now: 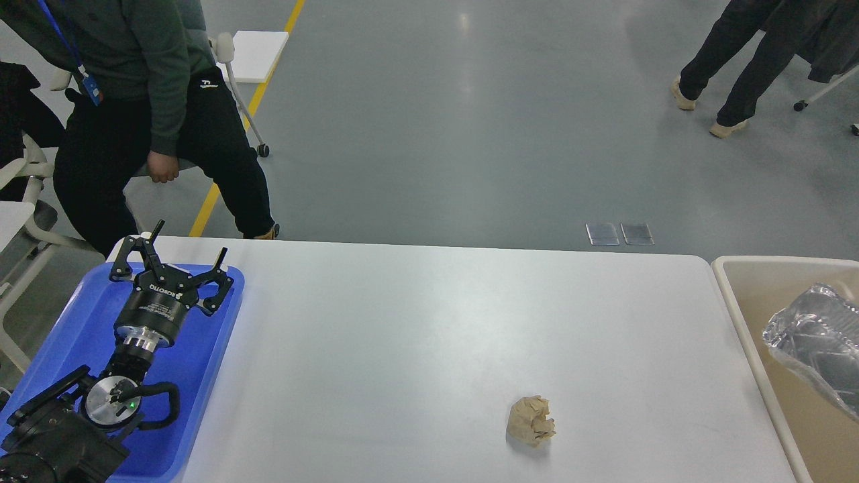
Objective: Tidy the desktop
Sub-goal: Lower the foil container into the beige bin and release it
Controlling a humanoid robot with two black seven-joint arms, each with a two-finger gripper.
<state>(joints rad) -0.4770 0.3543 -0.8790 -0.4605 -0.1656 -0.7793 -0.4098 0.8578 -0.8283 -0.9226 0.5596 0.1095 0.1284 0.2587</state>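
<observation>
My left pincer (pixel 190 245) hangs over the far end of the blue tray (pixel 201 362), which sits on the left edge of the table (pixel 416 335). Its two fingers are spread wide, tips pointing away from me, and nothing is between them. The arm behind it runs back over the tray toward the lower left corner of the view. My right pincer does not show.

The table is white, with rounded corners, and fills most of the lower half of the view. On it, toward the near right, lies a crumpled ball of brown paper (pixel 531 420), alone and well apart from both the tray and my pincer.

Just beside the table's right edge stands a beige bin (pixel 738 295) with a cream rim. Over it hangs a crushed clear plastic thing (pixel 815 335), partly cut off by the edge of the view.

Beyond the table is grey floor with a yellow line (pixel 255 100). A person in a green top and black trousers (pixel 168 127) sits at the far left, near the table's corner. Another person's legs (pixel 731 60) show at the far right.
</observation>
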